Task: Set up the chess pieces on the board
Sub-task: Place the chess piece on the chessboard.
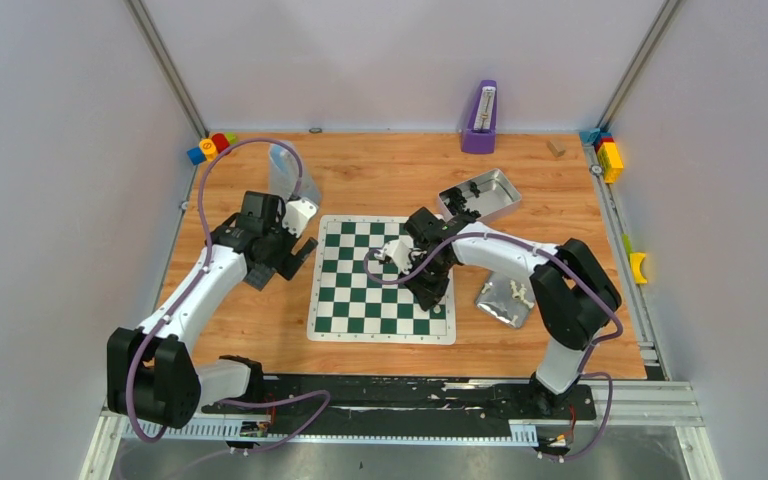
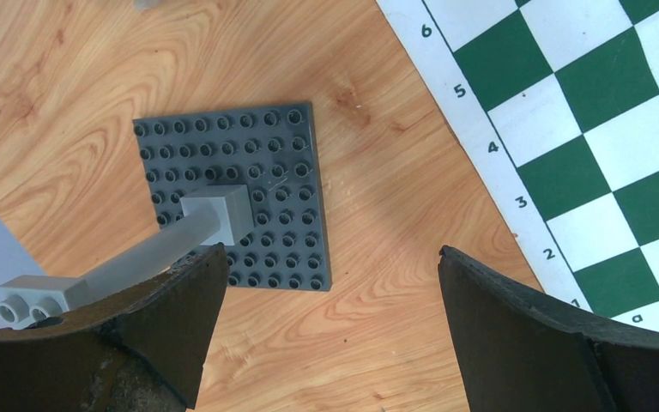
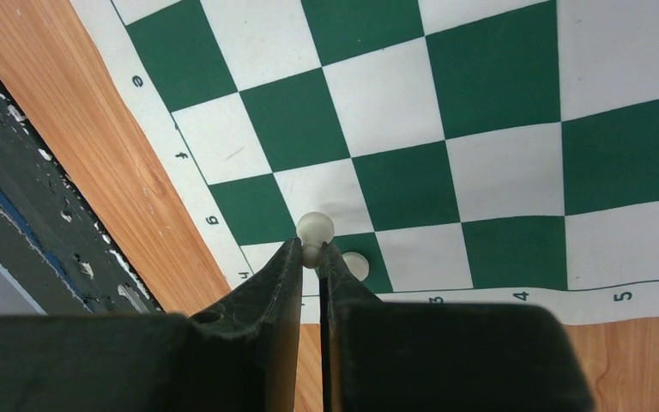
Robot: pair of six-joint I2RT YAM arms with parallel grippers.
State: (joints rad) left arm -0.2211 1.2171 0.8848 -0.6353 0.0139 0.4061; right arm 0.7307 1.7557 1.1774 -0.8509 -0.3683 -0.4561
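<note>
The right gripper (image 3: 311, 249) pinches a pawn (image 3: 315, 227), head past its tips, over the square diagonally in from the board's (image 3: 498, 172) corner, just beside a second pawn (image 3: 356, 264). The left gripper (image 2: 330, 254) hangs spread off the board.

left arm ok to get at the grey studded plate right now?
Probably yes. The left claw hangs open right over the grey plate with nothing between. Only the plate's own grey post rises close beside one jaw.

Second pawn (image 3: 356, 264) just beside held pawn (image 3: 316, 227) in right gripper (image 3: 311, 251), near the board (image 3: 498, 172) corner, grey post (image 2: 150, 257) by left gripper (image 2: 330, 253), middle squares free.
</note>
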